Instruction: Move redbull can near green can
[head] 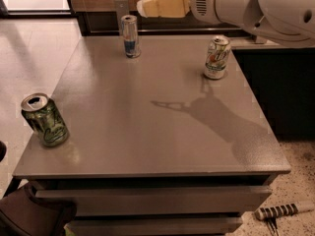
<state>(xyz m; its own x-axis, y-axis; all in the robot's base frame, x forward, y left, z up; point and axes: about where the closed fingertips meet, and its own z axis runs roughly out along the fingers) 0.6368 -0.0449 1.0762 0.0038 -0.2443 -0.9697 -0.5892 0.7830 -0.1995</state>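
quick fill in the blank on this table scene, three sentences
The table holds ___ cans. The redbull can stands ___ near the far edge, and the gripper hangs in the air close to it. Of the other two cans, the green can is the ___ from it.
Missing: three; upright; farther

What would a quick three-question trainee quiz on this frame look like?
1. True or false: the tool is holding the redbull can.
2. Where on the table is the green can? A: near corner, picture left. B: far edge, picture right. C: centre.
3. How many cans are on the table?

Key
1. False. The redbull can stands free at the far edge; the tool is in the air just above and to the right of it.
2. A.
3. Three: the third is the white-and-green can.
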